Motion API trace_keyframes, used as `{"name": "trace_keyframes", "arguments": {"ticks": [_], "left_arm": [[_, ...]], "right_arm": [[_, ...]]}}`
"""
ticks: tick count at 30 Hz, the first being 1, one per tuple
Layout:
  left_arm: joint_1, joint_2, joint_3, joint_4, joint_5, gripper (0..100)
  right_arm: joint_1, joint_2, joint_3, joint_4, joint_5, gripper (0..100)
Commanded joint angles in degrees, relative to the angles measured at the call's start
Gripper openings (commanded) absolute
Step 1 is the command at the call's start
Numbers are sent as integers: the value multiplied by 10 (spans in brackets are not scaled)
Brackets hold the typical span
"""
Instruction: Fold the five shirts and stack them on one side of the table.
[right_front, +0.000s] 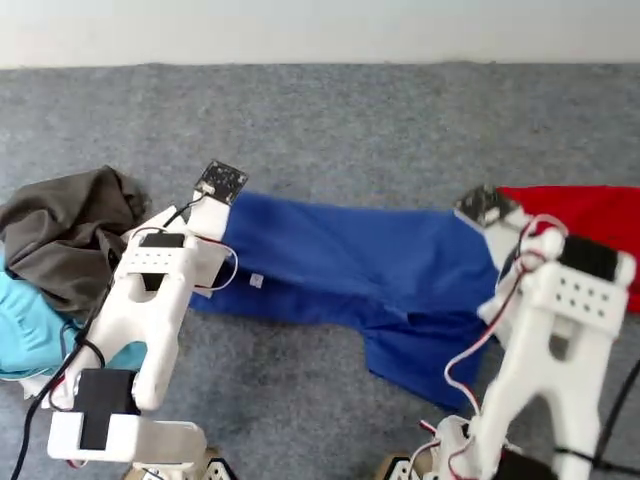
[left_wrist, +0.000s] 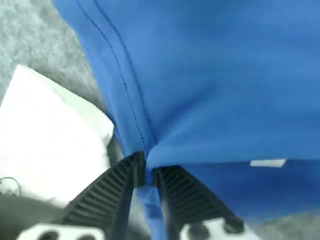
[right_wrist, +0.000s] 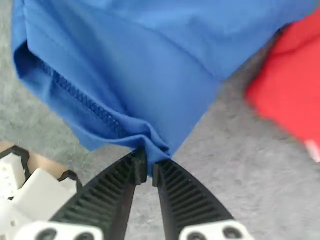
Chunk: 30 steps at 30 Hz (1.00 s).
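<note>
Ribbed black fingers (left_wrist: 107, 192) of the left hand (left_wrist: 145, 170) are clenched on a thin pinch of the blue shirt (right_front: 350, 260), right at a stitched edge. The right hand (right_wrist: 146, 162) is clenched the same way on a hemmed corner at the shirt's other end. From above, the shirt lies stretched across the middle of the desk (right_front: 330, 120) between the two arms, with a loose flap hanging toward the near edge.

The main risk, as I judge it, is the grip itself. Each hand has only a sliver of cloth, so if the arms pull apart or lift unevenly, one corner may slide out and the shirt will drop in a heap. The cloth also looks bunched and twisted along its length. A fold started from this shape would likely come out crooked, with the flap trailing outside it.

A red shirt (right_front: 590, 215) lies just beside the right hand's end, close enough that a sweep of the blue cloth could drag it along. On the other side, a grey shirt (right_front: 70, 225) and a light blue shirt (right_front: 25, 320) are piled near the left arm, where its body could catch them.
</note>
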Motion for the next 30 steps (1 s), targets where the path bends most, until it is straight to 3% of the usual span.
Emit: {"name": "trace_keyframes", "arguments": {"ticks": [1,10,15,21,27,30], "left_arm": [[0,-24,-14,34,-28,13],[-13,-24,-21,84,-85,13],[-25,-18,-32,84,-91,13],[-23,-18,-66,149,-91,14],[-25,-22,-90,243,-142,138],[-40,-23,-128,297,-139,141]], "right_arm": [[23,-66,91,-38,6,9],[22,-155,258,-100,4,9],[22,-163,303,-116,4,9],[22,-163,313,-140,4,13],[22,-164,309,-138,7,284],[22,-164,290,-114,8,327]]}}
